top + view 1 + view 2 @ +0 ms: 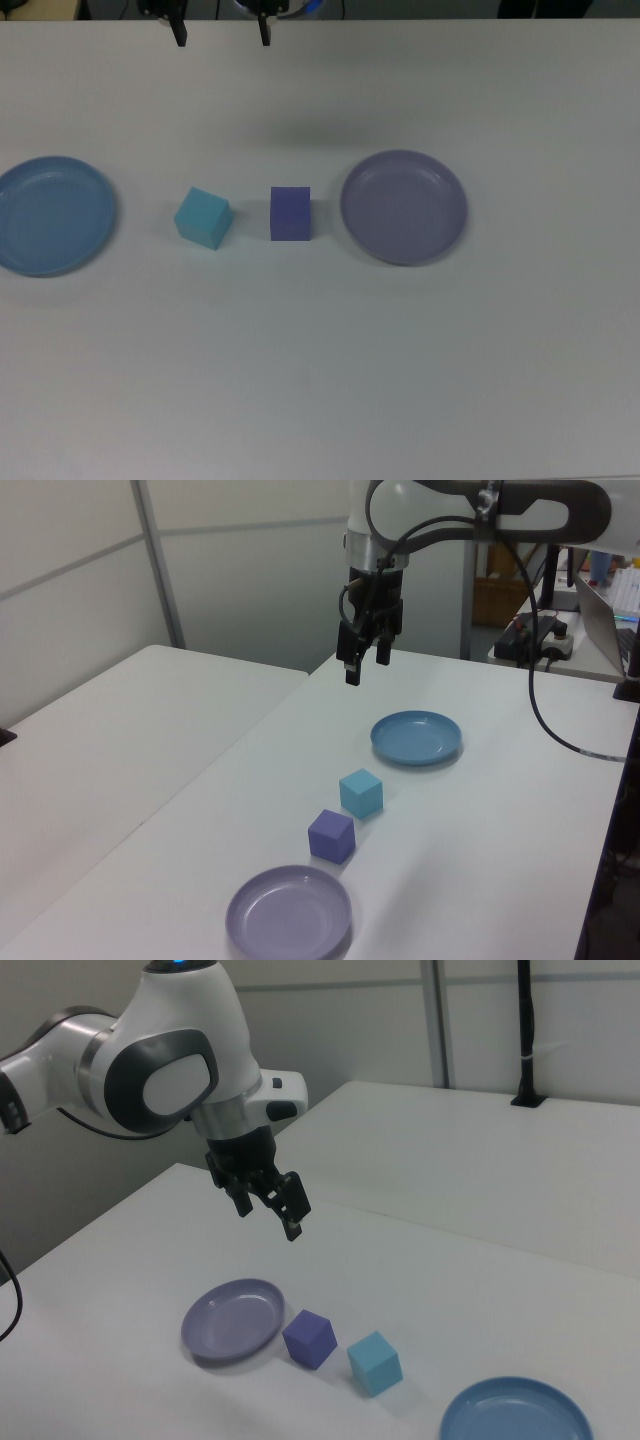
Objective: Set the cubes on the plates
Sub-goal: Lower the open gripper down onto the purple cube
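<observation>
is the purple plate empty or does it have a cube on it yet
Empty. The purple plate shows only its bare dish; the purple cube sits on the table beside it.

The top view cuts off the blue plate at its left edge, and of the gripper shows only two fingertips (the arm lies outside).

I see 2 cubes, cyan cube and purple cube, near each other on the table between blue plate and lavender plate; both plates hold nothing.
</observation>
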Robot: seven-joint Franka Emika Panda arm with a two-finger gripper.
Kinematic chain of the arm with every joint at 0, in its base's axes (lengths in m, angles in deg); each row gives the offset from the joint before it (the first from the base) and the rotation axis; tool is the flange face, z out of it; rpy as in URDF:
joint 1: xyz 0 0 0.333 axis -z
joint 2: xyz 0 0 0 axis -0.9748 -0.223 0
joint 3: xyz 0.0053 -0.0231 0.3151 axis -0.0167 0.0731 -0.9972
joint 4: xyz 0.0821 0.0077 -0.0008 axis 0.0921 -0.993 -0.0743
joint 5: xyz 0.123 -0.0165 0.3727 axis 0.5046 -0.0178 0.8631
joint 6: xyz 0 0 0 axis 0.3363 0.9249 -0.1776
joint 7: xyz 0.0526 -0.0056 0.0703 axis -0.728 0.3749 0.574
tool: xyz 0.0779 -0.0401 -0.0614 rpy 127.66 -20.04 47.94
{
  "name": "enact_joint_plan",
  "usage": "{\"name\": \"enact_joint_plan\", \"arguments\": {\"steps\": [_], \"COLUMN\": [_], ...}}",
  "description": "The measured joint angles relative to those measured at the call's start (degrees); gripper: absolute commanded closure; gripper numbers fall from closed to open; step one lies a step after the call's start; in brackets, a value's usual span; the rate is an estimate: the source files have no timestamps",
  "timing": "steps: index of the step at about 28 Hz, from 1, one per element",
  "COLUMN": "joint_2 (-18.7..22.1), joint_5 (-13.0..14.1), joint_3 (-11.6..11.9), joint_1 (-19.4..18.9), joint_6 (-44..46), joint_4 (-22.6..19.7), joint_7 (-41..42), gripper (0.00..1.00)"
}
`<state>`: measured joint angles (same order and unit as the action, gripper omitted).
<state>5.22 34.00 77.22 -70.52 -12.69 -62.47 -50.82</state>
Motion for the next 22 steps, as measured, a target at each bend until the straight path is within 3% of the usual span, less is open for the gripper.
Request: {"name": "enact_joint_plan", "arguments": {"steps": [5,10,15,22], "joint_2": [-0.96,-5.07,-9.60,-11.20], "joint_5": [-0.14,-1.73,-4.73,-6.30], "joint_3": [-0.09,-0.10,-0.12,-0.15], "joint_1": [-0.40,-0.90,-2.82,-4.74], "joint_6": [-0.69,-3.73,-12.87,-21.40], "joint_4": [-0.27,-0.98,-5.76,-13.52], "joint_7": [-0.14,-0.03,-0.03,0.21], "gripper": [0.00,0.00,0.00,0.00]}}
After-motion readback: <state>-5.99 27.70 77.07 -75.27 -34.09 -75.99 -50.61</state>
